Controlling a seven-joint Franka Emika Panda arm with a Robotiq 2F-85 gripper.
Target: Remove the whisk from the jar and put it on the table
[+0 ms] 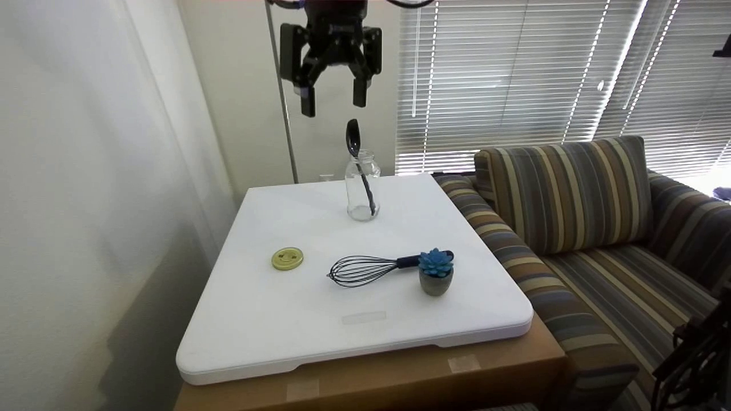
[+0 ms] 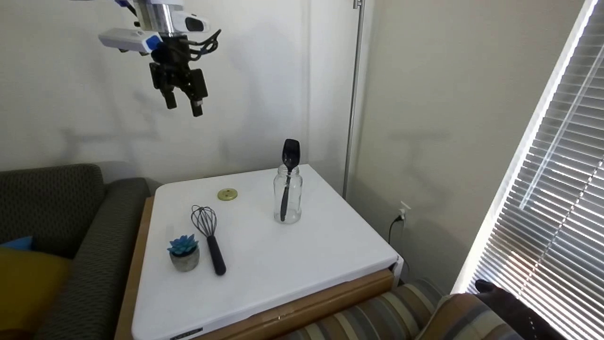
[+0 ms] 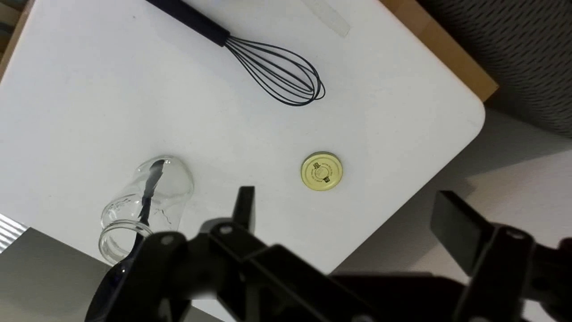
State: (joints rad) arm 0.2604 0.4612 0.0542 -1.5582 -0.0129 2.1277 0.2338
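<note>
Standing nearest in an exterior view, the potted succulent point(image 1: 436, 282) sits just beside the black handle of the balloon whisk point(image 1: 362, 270). That whisk already lies flat on the white table point(image 1: 257, 325), well apart from the glass jar point(image 1: 355, 191), so I judge the task done or nearly so. A needless reach for its handle could knock the succulent over, because so little room parts them. Slightly farther, off the wire end, the gold lid point(image 1: 287, 258) might be pushed by a low sweep. Farther back, the jar seems most at risk: a black spoon point(image 1: 353, 138) leans inside with its bowl above the rim, and at that height a mere brush against the bowl could tip the narrow glass. Above it all, the gripper point(image 1: 334, 103) is spread wide, nothing between its jaws.

Counted outward: one succulent, one whisk, one table, one lid, one jar, one spoon, one gripper; off the table, one striped sofa point(image 1: 517, 262) and, in an exterior view, one dark grey sofa point(image 2: 101, 245).
</note>
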